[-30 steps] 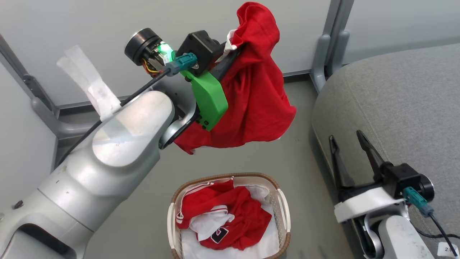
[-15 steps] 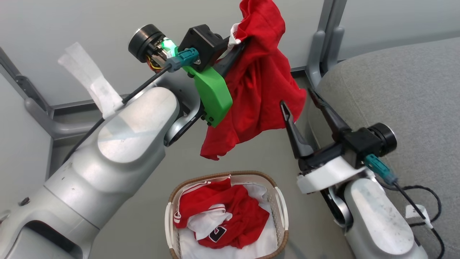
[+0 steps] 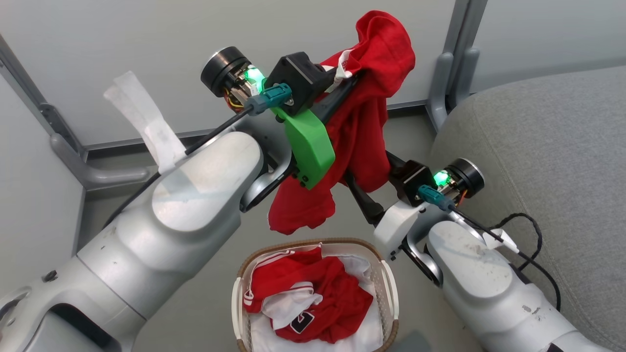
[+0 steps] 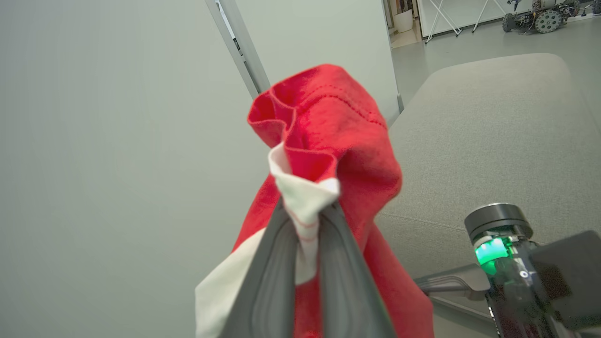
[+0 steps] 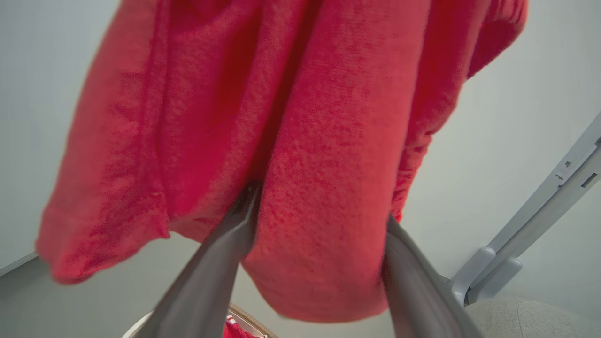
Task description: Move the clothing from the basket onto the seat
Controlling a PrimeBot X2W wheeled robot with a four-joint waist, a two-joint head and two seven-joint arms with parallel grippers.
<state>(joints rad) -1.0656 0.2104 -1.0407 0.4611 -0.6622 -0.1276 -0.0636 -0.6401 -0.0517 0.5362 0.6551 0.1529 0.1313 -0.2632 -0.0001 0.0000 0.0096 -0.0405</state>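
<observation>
Seat: the grey sofa seat (image 3: 538,161) lies on my right; the frame cuts off its right and lower parts.
Red jersey: the red jersey (image 3: 367,132) hangs in the air from my left tool, above the basket and left of the seat. It is too bunched for me to make out its shape, and my green wrist cover (image 3: 308,146) hides part of it.
Basket: the basket (image 3: 352,240) stands on the floor (image 3: 195,313) below the hanging cloth, its near end cut off.
Second jersey: the second jersey (image 3: 332,288) lies crumpled inside the basket, its number patch partly folded and unreadable.
Liner: the white liner (image 3: 264,337) is mostly covered.
Left tool: my left tool (image 4: 306,211) is clamped tight on a white-trimmed fold of the red jersey.
Right tool: my right tool (image 5: 321,206) is spread wide and holds nothing. The jersey's lower fold hangs between its fingers, and I cannot tell whether the blurred tips touch the cloth.
</observation>
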